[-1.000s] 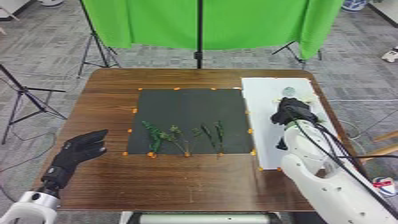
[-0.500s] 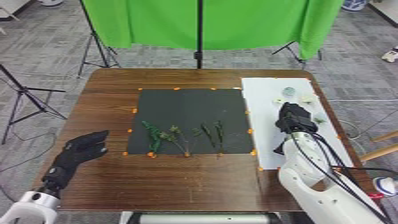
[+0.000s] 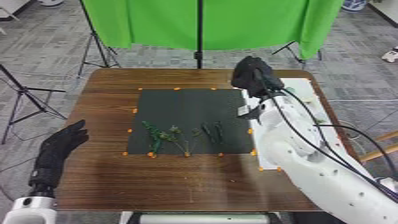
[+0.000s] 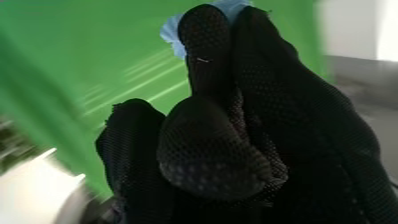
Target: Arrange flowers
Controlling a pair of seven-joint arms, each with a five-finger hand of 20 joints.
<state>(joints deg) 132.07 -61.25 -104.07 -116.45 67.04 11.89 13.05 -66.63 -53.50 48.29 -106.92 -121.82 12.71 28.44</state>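
My right hand (image 3: 251, 77) is raised near the far left corner of the white board (image 3: 269, 161). In the right wrist view, a light blue flower (image 4: 171, 36) shows behind the fingertips of my right hand (image 4: 218, 150), pinched there. Green stems lie on the near half of the dark mat (image 3: 191, 107): a leafy one (image 3: 154, 137) at the left, a branching one (image 3: 184, 145) in the middle and thin ones (image 3: 211, 132) to the right. My left hand (image 3: 60, 145) hovers over the table's left edge with relaxed fingers.
The brown table (image 3: 178, 187) carries small orange markers around the mat and board. My right forearm and its cables cross over much of the board. A green curtain (image 3: 160, 30) and black stands rise beyond the table.
My right hand has moved from over the white board up and to the left, toward the table's far side. My left hand has shifted slightly left and turned.
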